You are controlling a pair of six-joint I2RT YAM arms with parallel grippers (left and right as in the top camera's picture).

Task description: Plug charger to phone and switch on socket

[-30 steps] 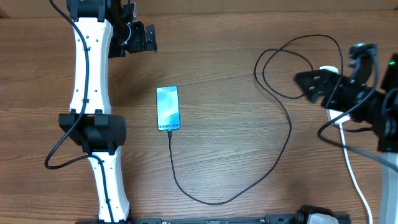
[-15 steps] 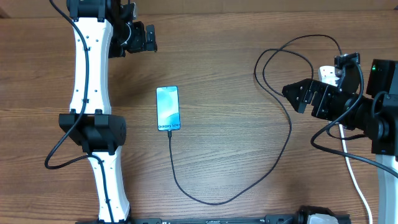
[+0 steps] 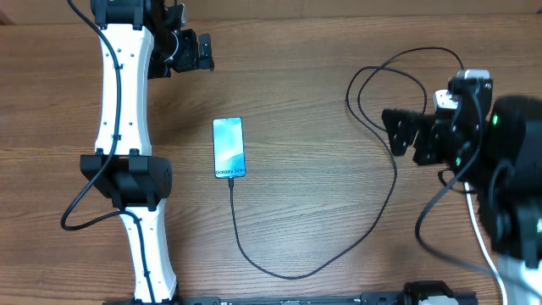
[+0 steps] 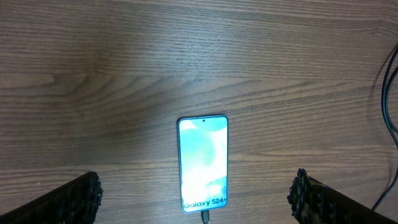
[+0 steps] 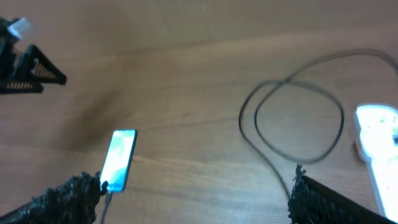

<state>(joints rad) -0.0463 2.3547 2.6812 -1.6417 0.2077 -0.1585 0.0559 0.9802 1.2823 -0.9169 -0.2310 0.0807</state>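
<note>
The phone (image 3: 228,147) lies flat mid-table with its light-blue screen lit; it also shows in the left wrist view, phone (image 4: 203,163), and the right wrist view, phone (image 5: 118,159). The charger cable (image 3: 288,274) runs from the phone's near end, where its connector (image 4: 204,218) sits against the edge, curves right and loops (image 5: 292,118) toward the socket (image 5: 376,143). In the overhead view the right arm hides most of the socket (image 3: 446,97). My left gripper (image 3: 205,52) hangs open at the far left, high above the phone. My right gripper (image 3: 400,135) is open and empty, just left of the socket.
The thick white cord (image 3: 483,246) runs from the socket toward the near right edge. The left arm's white links (image 3: 123,102) stretch along the table's left side. Bare wood lies between the phone and the cable loop.
My right gripper has stayed beside the socket, and its wrist has turned toward the table's middle. Its jaws opened a little wider. The left arm, phone and cable have not moved.
</note>
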